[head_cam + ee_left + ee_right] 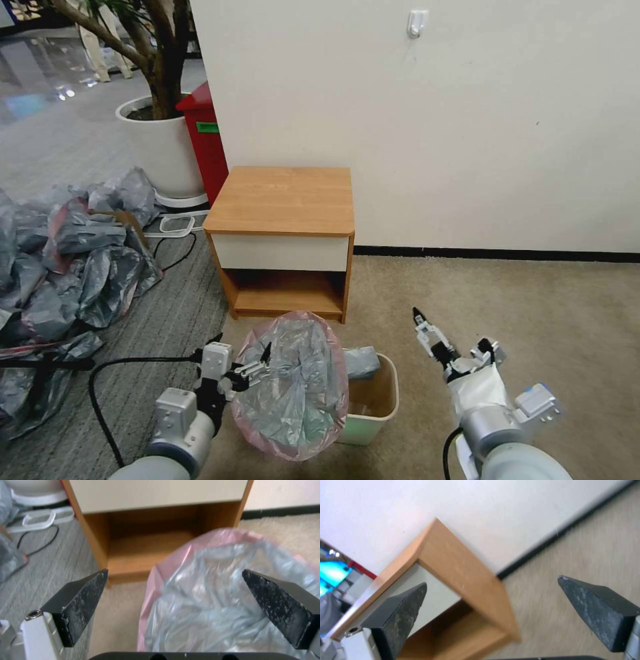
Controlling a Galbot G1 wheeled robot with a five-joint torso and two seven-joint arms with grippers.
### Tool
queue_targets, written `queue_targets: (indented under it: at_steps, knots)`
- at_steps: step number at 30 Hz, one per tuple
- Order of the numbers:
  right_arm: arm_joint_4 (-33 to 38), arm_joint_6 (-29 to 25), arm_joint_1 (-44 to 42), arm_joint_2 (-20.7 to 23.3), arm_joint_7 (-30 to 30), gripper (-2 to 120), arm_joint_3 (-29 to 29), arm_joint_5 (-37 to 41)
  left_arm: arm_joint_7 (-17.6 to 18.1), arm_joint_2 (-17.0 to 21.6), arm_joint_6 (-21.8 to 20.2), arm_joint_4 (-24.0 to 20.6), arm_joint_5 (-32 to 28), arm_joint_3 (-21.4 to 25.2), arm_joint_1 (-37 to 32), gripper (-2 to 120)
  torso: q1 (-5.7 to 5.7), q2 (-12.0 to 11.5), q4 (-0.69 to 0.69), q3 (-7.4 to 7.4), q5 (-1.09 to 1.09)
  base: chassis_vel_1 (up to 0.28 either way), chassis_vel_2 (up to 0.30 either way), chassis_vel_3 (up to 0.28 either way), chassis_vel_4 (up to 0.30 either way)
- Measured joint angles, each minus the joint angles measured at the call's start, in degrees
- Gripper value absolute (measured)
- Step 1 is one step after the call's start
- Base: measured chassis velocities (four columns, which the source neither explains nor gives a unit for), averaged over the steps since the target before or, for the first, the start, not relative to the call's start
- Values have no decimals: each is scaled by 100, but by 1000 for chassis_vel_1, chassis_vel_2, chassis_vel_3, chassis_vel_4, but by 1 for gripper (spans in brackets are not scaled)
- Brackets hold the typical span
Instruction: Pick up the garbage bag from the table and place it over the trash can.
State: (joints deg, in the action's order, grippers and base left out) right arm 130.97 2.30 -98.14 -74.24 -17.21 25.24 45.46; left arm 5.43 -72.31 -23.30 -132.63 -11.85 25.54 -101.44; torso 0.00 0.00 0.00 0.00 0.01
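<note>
The garbage bag (293, 383) is shown with its pink-rimmed mouth spread and tilted over the near-left part of the trash can (377, 400), which stands on the carpet just in front of the surface (283, 200). The bag is not yet drawn down around the rolled rim; the far-right portion of the bin is uncovered. The left claw (257, 369) is held at the bag's left edge, with its fingers (80, 600) released and spread wide, nothing being gripped between them. The right claw (427, 333) is held to the right of the bin, likewise released and empty. For this step to be done well, the pink band should be caught at opposite sides and pulled outward and down over every corner.
</note>
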Motion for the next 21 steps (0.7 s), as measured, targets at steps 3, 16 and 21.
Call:
queue_targets:
  at_steps: [3,16,21]
  knots:
    - [-124,-214,4,-31,334,100,45,-710,57,-1,15,130,19,-61,33,100,0,0,0,0,0,0,0,0,0]
    - [-512,-1090,-224,-437,917,100,341,-2868,106,170,31,596,84,-407,325,100,0,0,1,0,-1,0,0,0,0]
    - [-491,-1229,-392,-525,941,100,458,-2871,226,307,-76,779,172,-631,552,99,0,0,0,0,-1,0,0,0,0]
